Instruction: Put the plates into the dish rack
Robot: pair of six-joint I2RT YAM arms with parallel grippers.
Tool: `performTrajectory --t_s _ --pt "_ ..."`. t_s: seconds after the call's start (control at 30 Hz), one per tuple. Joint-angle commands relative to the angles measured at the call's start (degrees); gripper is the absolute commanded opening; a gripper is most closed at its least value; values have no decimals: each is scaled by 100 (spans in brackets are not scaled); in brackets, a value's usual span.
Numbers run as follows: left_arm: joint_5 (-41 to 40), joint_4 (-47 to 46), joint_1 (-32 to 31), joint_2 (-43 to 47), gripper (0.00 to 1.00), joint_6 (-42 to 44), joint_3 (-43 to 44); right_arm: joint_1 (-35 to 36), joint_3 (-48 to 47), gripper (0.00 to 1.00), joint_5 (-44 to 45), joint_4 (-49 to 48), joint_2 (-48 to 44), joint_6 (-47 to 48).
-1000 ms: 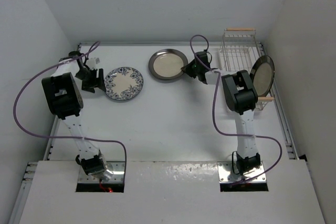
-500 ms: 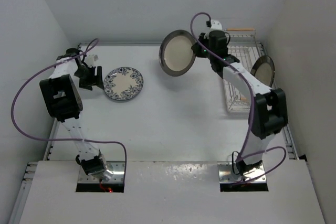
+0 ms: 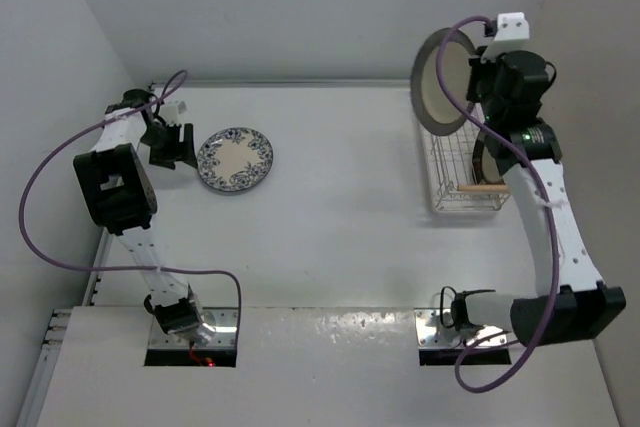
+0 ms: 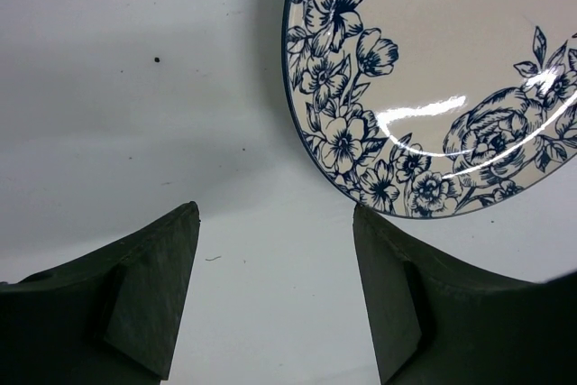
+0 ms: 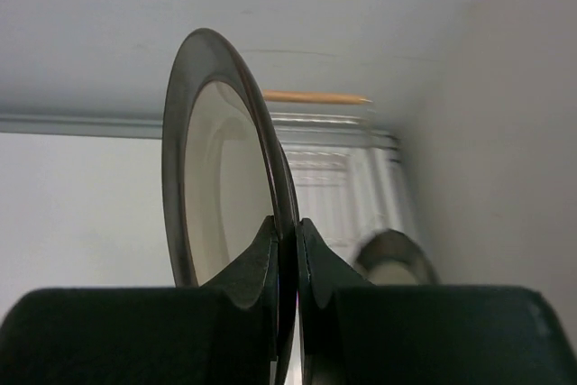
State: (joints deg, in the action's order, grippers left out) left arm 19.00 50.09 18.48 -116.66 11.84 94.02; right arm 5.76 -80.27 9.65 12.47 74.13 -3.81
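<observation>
My right gripper [image 3: 477, 80] is raised high and shut on the edge of a cream plate with a dark rim [image 3: 441, 82], which hangs upright above the far end of the white wire dish rack [image 3: 449, 175]. In the right wrist view that plate [image 5: 221, 196] stands edge-on, with the fingers of the gripper [image 5: 286, 227] pinching its rim. Another dark-rimmed plate [image 5: 393, 265] stands in the rack [image 5: 335, 174] below. The blue floral plate [image 3: 235, 159] lies flat on the table. My left gripper [image 3: 171, 151] is open just left of it, its fingers [image 4: 156, 295] over bare table beside the floral plate [image 4: 433, 87].
The rack sits against the right wall, a wooden handle bar [image 3: 480, 187] at its near end and another [image 5: 315, 96] at the far end. The back wall is close behind the raised plate. Purple cables loop off both arms.
The right arm lifted the dark-rimmed plate off the table, tipped it upright and swung it right, up over the rack. The left arm barely shifted.
</observation>
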Motion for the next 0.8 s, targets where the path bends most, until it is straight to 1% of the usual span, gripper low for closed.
performTrajectory --t_s 0.0,0.1,0.13,0.17,0.27,0.3,0.4,0.57,0.77 --pt "121 1 42 381 73 82 64 -198 -235 0 976 -140 -653 1134" --pt "173 1 42 381 73 82 64 -303 204 0 1206 -104 -855 1383" --pt "174 1 42 381 73 134 64 -425 292 0 1189 -130 -882 1496" --pt "174 1 42 381 73 135 64 -453 519 0 1171 -166 -935 1524" --pt "174 1 42 434 73 135 64 -550 792 0 1022 -279 -839 1699" --pt "174 1 42 495 73 135 64 -724 811 0 995 -289 -821 1726" --pt "174 1 42 495 73 188 -58 -822 864 0 934 -385 -619 1831" --pt "174 1 42 557 73 188 -112 -1102 1057 0 1074 -868 -417 1815" --pt "174 1 42 557 73 240 -112 -1305 1303 0 723 -992 -347 1595"
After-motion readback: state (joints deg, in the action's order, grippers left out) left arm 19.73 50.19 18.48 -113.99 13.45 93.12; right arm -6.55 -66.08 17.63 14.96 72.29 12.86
